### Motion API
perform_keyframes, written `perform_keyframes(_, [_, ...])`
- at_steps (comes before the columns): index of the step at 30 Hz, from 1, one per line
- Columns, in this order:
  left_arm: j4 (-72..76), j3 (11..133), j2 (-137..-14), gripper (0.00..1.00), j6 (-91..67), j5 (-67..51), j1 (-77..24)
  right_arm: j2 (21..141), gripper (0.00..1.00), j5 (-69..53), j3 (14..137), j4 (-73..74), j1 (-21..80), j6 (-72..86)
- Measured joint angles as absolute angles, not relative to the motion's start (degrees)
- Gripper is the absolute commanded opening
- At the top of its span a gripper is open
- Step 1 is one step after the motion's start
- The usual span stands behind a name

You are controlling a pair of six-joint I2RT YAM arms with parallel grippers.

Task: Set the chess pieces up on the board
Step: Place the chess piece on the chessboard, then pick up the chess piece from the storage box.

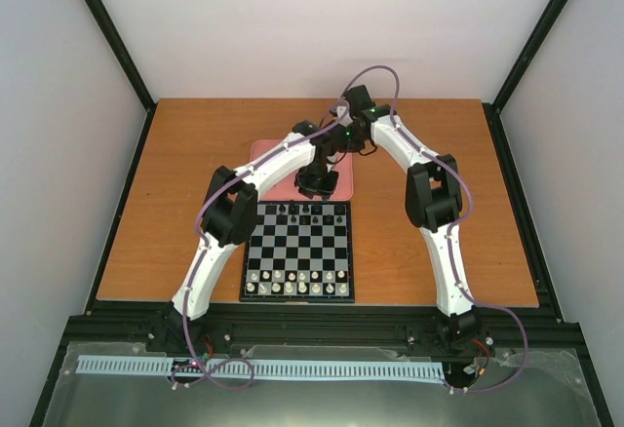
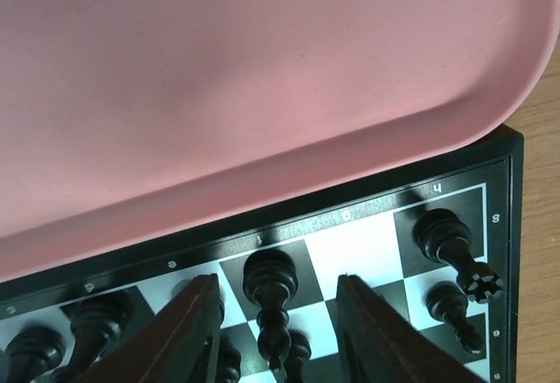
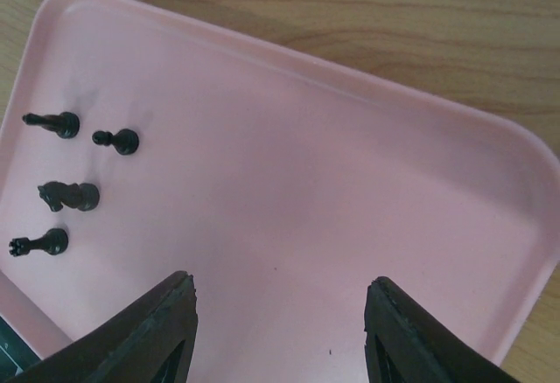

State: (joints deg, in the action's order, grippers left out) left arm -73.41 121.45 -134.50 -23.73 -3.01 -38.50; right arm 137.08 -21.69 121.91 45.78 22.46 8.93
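Tray (image 3: 350, 182), pink and shallow, lies under the right gripper (image 3: 280, 285), whose two fingers (image 3: 157, 330) stand wide apart with nothing between them. It holds four black chess pieces (image 3: 70, 195), all beyond and to the left of the left-hand finger and well apart from it. They are a slim one farthest off, a pawn (image 3: 118, 141) just beside that, a knight, and a crown-topped one nearest the finger.

The board (image 2: 367, 247) meets the tray's near rim in the left wrist view. The left gripper (image 2: 278, 282) hangs over the board's far rows with its fingers (image 2: 188, 339) spread. One tall piece (image 2: 269, 278) stands upright between them, with a gap on either side, touched by neither. Right of the right-hand finger stand two more: a notch-topped corner piece (image 2: 446, 239) and a smaller one nearer the wrist. Two stand left of the left-hand finger, and three are half hidden close by the fingers, making eight on the board in this view.

On the board's rim, right of the right-hand finger, an "8" (image 2: 497, 219) marks the corner row. A letter beyond that finger looks like an inverted "h". The other rim letters are too blurred to read.

From above, white pieces (image 1: 297, 281) fill two rows on the board's near side, well behind both pairs of fingers and too small to count.
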Motion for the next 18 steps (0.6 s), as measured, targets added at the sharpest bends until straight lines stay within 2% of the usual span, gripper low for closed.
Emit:
perform_keyframes(5, [-75.92,125.64,-135.44,0.48,-23.18,-2.35,-36.60,136.88,0.53,-21.19,122.10,43.38,21.82,9.30])
perform_keyframes(9, [-74.06,130.50,-135.46,0.54,-23.14,0.19,-31.16,136.88,0.54,-21.32,122.08,45.43,21.91,9.21])
perform_keyframes(12, [-72.51,132.51,-135.46,0.57,-23.09,2.44,-26.04,136.88,0.63,-21.52,122.08,45.84,22.24,9.21])
perform_keyframes(16, [-71.33,132.64,-135.48,0.57,-23.33,5.32,-20.29,136.88,0.65,-21.67,122.08,46.57,22.50,9.06])
perform_keyframes(18, [-70.72,132.64,-135.52,0.56,-23.33,6.33,-18.98,136.88,0.70,-21.69,122.08,46.74,22.52,9.02])
